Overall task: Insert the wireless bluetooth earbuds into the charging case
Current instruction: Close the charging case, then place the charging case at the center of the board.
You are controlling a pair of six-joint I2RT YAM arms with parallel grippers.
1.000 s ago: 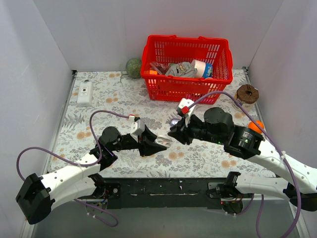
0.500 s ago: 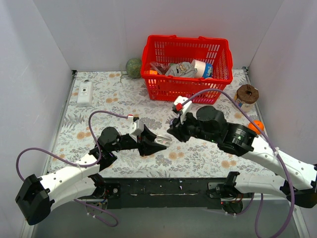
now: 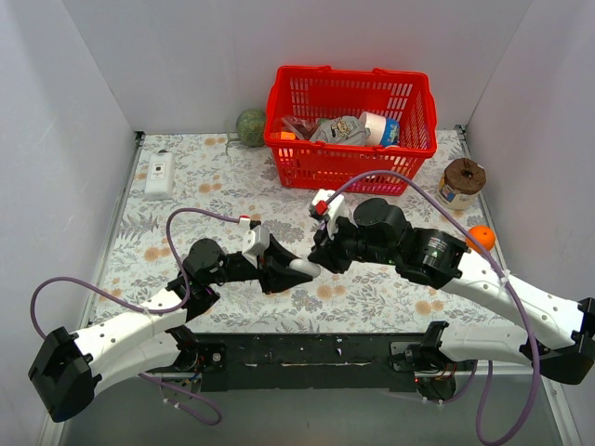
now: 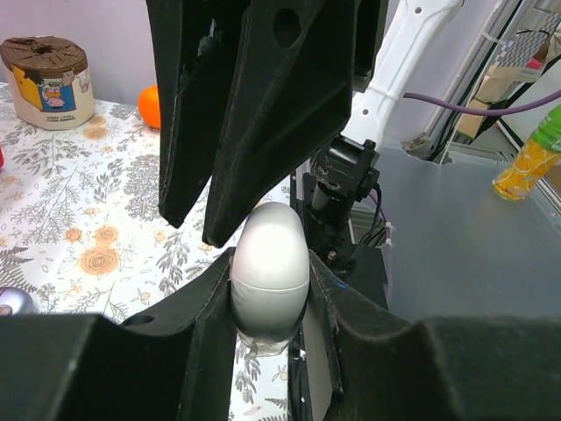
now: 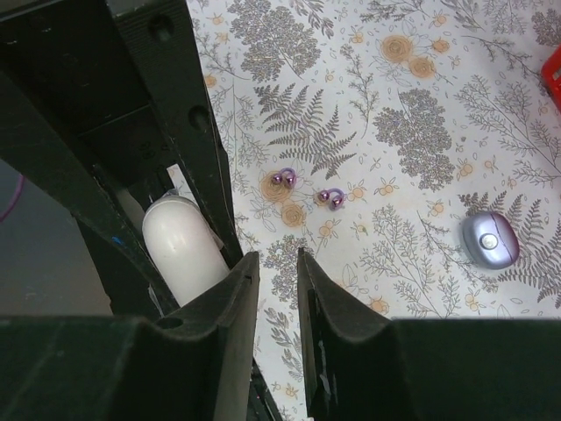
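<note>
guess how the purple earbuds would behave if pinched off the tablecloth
The earbuds look glossy and rounded, so they would probably slip from a pinch. Tiny beside the charging case, they are likely light and may roll when nudged.

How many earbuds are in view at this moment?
2. One earbud lies on the floral cloth, the second earbud close beside it, both apart from the closed charging case. Neither shows in the other views.

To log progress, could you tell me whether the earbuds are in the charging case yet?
Out. Both earbuds lie bare on the tablecloth, apart from the charging case.
</note>
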